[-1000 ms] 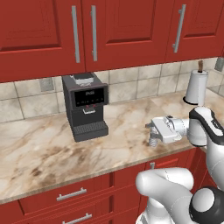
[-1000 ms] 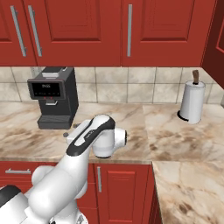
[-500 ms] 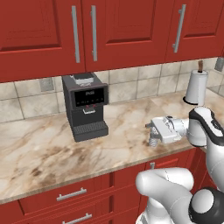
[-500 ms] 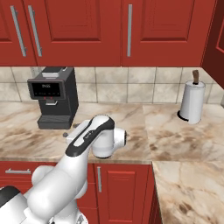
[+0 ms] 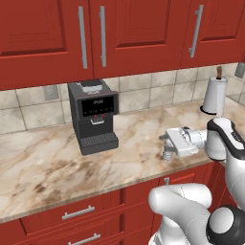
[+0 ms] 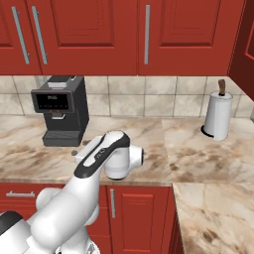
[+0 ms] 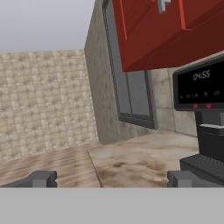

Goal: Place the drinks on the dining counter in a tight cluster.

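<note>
Pincer [image 5: 165, 146] mine, held level over the marbled table [image 5: 43, 177], fingers spread as wide as they go and holding nothing. In the left base view it sits at about 4 o'clock from the black coffee machine [image 5: 93, 116], near but apart from it, just above the table's front edge. The white arm [image 5: 225, 143] comes in from 3 o'clock, with its elbow bulking at the bottom of that picture.

From the right base view my arm [image 6: 101, 154] covers the pincer itself; the coffee machine [image 6: 60, 110] stands at 10 o'clock from my wrist, against the tiled wall. A paper towel roll [image 6: 218, 115] stands upright on its holder well to 3 o'clock, near the corner where the table [image 6: 198, 163] turns toward the camera. Red cabinets [image 6: 99, 34] with long steel handles hang over the whole run, and red drawers [image 5: 81, 213] sit under it.

Along my hand, the two dark fingertips [image 7: 41, 178] stand far apart at the bottom, with bare marbled top between them. The coffee machine [image 7: 203, 113] rises at 3 o'clock, its lit display facing me; a window [image 7: 129, 96] is set in the far wall at 12 o'clock.

I cannot tell where the drinks or the dining counter are from these pictures.
</note>
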